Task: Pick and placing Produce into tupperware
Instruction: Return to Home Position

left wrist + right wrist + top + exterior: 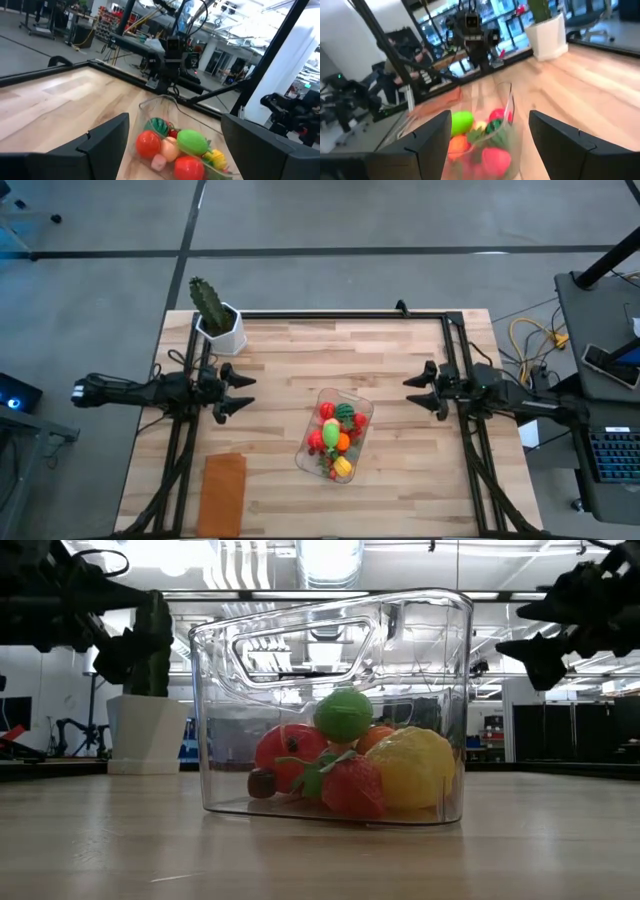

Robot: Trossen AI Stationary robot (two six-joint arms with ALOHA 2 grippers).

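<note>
Our left hand (240,393) and right hand (418,393) hang partly open, empty, flanking the tupperware (362,404) on the table (420,500), produce (336,436) piled inside; we judge a low inward swing could knock it.

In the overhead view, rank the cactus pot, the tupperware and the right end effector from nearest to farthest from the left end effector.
1. Cactus pot, at the table's corner on the left arm's side, close to the left end effector.
2. Tupperware, mid-table.
3. Right end effector, across the table.
</note>
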